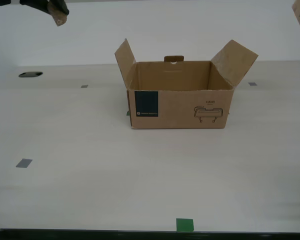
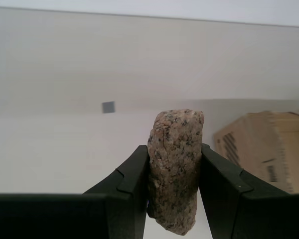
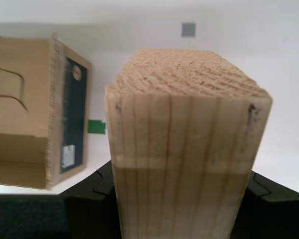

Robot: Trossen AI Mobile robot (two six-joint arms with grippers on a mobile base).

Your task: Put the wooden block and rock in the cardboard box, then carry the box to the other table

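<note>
Only the second wrist view shows the rock (image 2: 175, 172), pinched upright in my second claw (image 2: 174, 174); only the first wrist view shows the wooden block (image 3: 187, 144), gripped in my first claw (image 3: 179, 199). In the exterior view the cardboard box (image 1: 179, 95) stands mid-table (image 1: 90, 190), flaps up, top open, bare surface all around it, grey tape squares (image 1: 24, 163) well apart.
</note>
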